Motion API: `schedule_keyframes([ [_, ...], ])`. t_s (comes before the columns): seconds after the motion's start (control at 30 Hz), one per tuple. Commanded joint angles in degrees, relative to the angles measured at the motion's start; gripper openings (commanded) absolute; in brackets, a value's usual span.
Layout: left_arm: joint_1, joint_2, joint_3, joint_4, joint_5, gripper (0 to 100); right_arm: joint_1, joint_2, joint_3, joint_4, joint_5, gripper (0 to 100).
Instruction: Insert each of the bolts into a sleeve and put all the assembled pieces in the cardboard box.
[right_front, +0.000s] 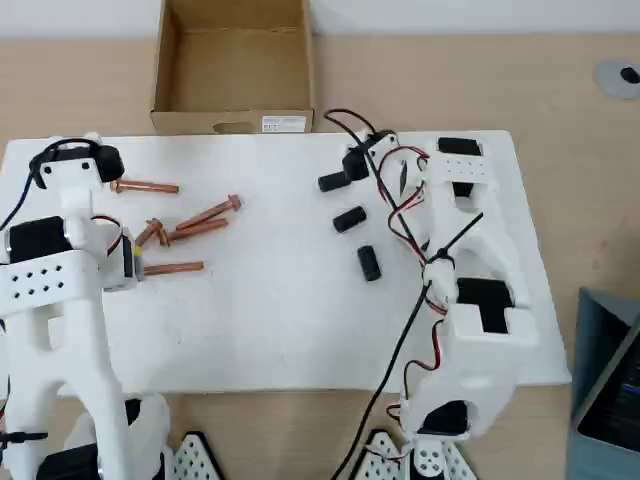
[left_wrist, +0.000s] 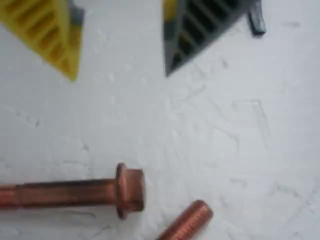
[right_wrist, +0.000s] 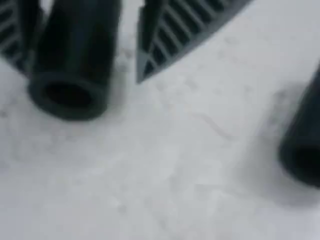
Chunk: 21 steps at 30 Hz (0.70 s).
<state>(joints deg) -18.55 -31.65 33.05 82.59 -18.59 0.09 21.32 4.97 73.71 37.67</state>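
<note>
Your right gripper straddles a black sleeve that lies on the white board. There is one finger on each side, and a sliver of board shows between the sleeve and one finger, so the jaws are parted and not clamped. A second sleeve lies near, outside the fingers.

From above, you see this gripper toward the far edge of the board, at a sleeve hidden under the right arm. Three other sleeves lie apart from it on the board.

Your left gripper is spread wide, with bare board between its yellow finger and its black finger. It holds nothing. A copper bolt lies beyond the fingertips, not between them, with its flanged head clear of both. The threaded end of another bolt lies just beside that head.

In the high view, the left gripper sits about midway along the board's left side, just beside one bolt. The other bolts are scattered nearby. The box stands on the wooden table, against the board's far edge.
</note>
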Motion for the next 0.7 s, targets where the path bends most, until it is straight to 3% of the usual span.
schedule_keyframes([
  [0.0,-0.4,-0.2,-0.3,0.1,-0.4,12,-0.5,2.9,-0.5,-1.3,-1.2,8.0],
  [0.1,-0.4,-0.3,-0.4,0.2,-0.4,12,-0.5,3.6,-0.7,-1.1,-1.3,1.2],
  [0.37,-0.5,-0.3,-0.5,0.3,-0.4,12,-0.7,-1.6,-1.9,2.2,-3.4,1.1],
  [0.67,-0.5,-0.4,-5.2,6.5,-0.1,12,-1.5,-21.1,-9.9,18.0,-7.6,1.1],
])
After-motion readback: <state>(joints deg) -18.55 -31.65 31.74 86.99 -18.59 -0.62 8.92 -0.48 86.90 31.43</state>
